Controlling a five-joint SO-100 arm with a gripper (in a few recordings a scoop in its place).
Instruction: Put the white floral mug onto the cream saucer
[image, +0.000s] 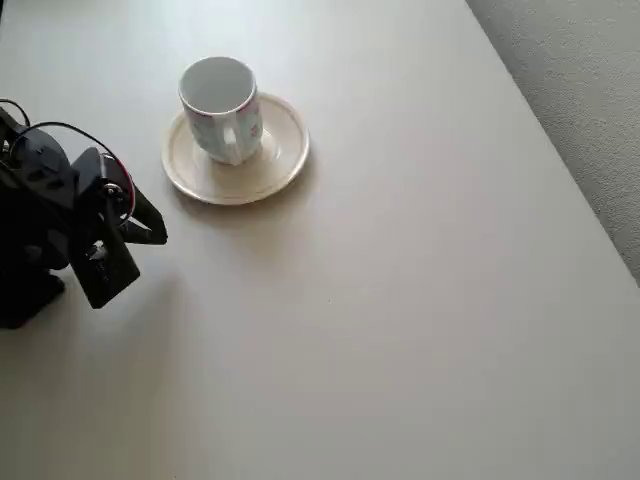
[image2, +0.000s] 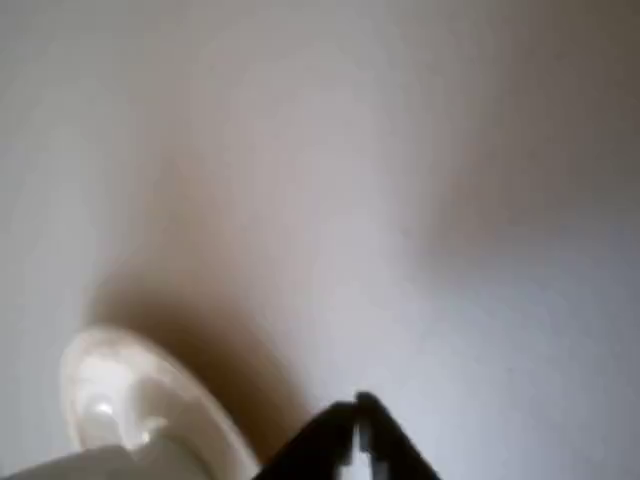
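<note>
Now the gripper (image2: 355, 425) sits low w/ fingers together, holding nothing. Just past it, the white floral mug (image: 222, 108) stands upright on the cream saucer (image: 280, 160). Looks done; keep arm well away, don't bump it.

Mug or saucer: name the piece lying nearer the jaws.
The saucer: its rim reaches out toward the gripper, while the mug stands upright on it, farther back.

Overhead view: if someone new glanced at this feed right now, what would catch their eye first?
First the small white ceramic floral mug, standing upright on the round glossy cream saucer near the top left of the pale table. Next the black arm at the left edge, its claw apart from the saucer, holding nothing, its tips together in the wrist view.
</note>
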